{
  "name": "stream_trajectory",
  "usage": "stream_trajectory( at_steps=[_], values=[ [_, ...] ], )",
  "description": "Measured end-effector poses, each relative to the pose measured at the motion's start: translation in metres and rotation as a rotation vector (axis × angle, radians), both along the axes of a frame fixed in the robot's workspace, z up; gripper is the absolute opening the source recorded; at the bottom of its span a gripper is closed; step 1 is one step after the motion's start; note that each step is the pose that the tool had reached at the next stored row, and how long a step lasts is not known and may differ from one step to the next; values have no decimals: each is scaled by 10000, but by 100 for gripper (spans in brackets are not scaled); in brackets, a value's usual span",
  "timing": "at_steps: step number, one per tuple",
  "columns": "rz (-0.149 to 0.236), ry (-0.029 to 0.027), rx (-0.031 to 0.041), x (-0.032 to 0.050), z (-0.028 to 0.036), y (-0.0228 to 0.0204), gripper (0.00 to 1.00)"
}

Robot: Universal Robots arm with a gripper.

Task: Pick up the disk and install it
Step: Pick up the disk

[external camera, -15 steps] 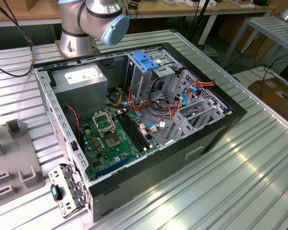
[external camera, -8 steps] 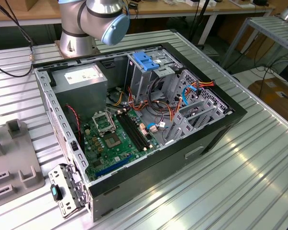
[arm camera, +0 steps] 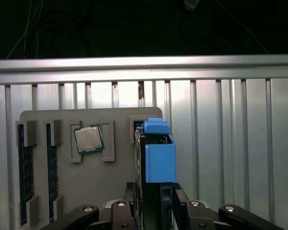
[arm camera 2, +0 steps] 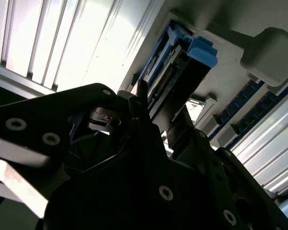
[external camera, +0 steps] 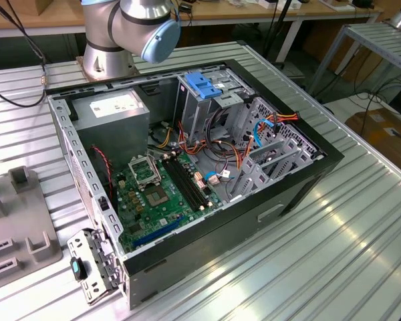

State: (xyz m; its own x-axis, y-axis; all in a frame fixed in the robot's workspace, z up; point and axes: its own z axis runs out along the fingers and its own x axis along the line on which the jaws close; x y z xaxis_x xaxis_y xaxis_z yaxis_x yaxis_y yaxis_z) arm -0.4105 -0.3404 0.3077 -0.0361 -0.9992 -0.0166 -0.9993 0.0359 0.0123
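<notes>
Wrist cameras, over the fixture tray (arm camera: 115, 184). It is a flat grey plate lying on the ribbed metal desk (arm camera: 230, 153).

- The disk (arm camera: 160, 160) stands on edge over the tray slot, its blue frame facing the first wrist view. I cannot tell whether its far end is seated in the slot or just clear of it.
- The gripper (arm camera: 157, 191) is at the disk's near end. The fingers (arm camera 2: 140, 98) are drawn in narrow, one against each broad face, with the disk clamped between them.
- In the second wrist view the disk (arm camera 2: 204, 50) runs away from the gripper (arm camera 2: 161, 115) toward the tray (arm camera 2: 230, 76). Its blue corner is at the far end and the connector edge is in shadow.
- Also on the tray: a processor chip (arm camera: 89, 139) lies flat in its pocket, between the disk and two memory sticks (arm camera: 22, 172) that sit in long grooves.

Exterior view:

- The arm (external camera: 130, 27) rises from its base on the desk (external camera: 321, 254), behind the computer case (external camera: 267, 207).
- The case lies on its side with the panel off, so the green motherboard (external camera: 157, 194) is exposed.
- The grey power supply (external camera: 113, 110) sits in the far corner, on the exterior view's left.
- A blue bracket (external camera: 204, 83) sits on top of the drive cage, and loose orange and blue cables lie beside the cage.
- Part of the tray (external camera: 43, 251) shows at the exterior view's left edge, well apart from the drive cage.
</notes>
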Motion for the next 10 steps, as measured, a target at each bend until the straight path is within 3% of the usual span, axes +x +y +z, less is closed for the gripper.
stream_trajectory(
  at_steps=[3, 4, 10],
  values=[
    [0, 1, -1, 0, 2, 0, 41],
    [0, 0, 0, 0, 3, 0, 35],
    [0, 0, 0, 0, 8, 0, 35]
  ],
)
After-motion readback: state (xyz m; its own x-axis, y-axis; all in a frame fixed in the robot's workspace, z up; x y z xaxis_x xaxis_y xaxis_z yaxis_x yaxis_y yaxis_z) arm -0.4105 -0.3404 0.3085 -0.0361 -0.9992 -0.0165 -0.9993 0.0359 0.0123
